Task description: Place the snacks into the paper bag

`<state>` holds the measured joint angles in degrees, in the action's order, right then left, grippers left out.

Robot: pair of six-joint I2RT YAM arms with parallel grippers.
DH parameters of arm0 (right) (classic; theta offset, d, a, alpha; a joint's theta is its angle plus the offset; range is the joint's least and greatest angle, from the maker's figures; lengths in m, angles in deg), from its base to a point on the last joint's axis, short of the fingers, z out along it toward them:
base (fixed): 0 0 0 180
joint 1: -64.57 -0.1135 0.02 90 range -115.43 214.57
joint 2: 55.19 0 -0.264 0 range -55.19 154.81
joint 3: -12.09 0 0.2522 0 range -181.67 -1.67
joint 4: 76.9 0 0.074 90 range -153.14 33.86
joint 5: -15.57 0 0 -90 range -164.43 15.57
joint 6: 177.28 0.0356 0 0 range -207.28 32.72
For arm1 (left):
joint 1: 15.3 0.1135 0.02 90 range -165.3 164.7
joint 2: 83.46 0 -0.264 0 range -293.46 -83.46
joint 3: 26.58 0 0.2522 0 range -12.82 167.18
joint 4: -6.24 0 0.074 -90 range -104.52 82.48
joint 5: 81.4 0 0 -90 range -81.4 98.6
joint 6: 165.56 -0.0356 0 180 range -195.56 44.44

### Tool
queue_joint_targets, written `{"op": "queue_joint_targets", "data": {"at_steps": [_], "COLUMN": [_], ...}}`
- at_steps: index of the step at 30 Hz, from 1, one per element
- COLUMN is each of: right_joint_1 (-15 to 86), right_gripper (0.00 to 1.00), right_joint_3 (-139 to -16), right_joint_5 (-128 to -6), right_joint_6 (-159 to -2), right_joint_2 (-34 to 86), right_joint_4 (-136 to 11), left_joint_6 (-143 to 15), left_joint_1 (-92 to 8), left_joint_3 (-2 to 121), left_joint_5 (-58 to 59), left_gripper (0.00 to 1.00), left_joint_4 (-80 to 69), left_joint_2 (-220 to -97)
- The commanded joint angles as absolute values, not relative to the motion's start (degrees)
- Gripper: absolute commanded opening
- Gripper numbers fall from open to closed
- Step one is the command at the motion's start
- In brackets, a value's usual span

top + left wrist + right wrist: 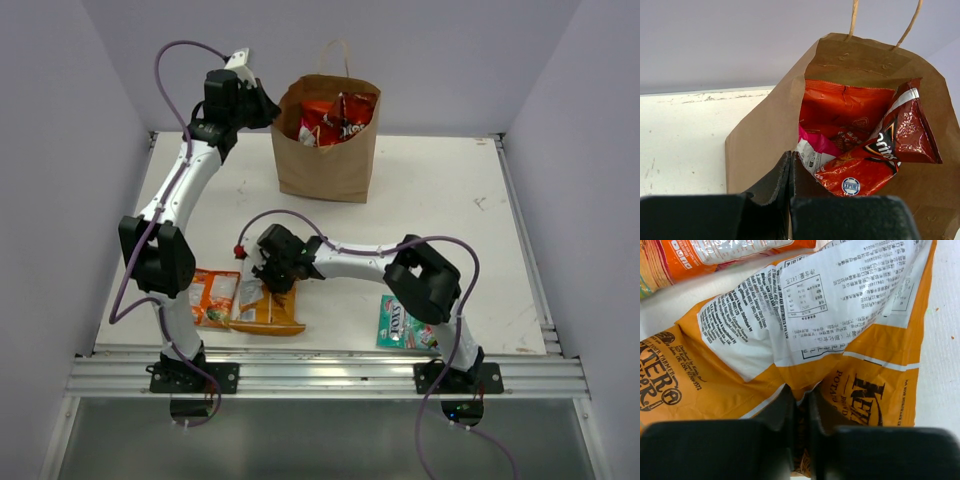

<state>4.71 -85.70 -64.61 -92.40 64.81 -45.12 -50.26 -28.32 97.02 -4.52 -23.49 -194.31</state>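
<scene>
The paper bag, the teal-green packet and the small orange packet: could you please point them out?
paper bag (325,165), top view, front wall.
teal-green packet (396,325), top view, printed face.
small orange packet (213,297), top view, its middle.

Bag (765,135) matt brown paper; orange packet (880,390) crinkled film

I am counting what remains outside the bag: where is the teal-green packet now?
In the top view, the teal-green packet lies near the table's front edge, right side, partly hidden by the right arm's elbow.
</scene>
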Motion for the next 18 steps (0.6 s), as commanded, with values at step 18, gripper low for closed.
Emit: {"op": "queue_joint_targets", "data": {"at_steps": [18], "right_joint_1": [5.07], "right_gripper": [0.00], "right_joint_3": [-136.77], "right_joint_5": [-103.85], "right_joint_6": [-96.23], "right_joint_2": [46.22], "right_joint_4": [-0.21], "left_joint_6": [-51.12], "left_joint_1": [-27.26], "left_joint_3": [98.10], "left_joint_5": [-5.81], "left_gripper": [0.00], "left_joint_4": [-23.60], "left_joint_2": [-193.15]}}
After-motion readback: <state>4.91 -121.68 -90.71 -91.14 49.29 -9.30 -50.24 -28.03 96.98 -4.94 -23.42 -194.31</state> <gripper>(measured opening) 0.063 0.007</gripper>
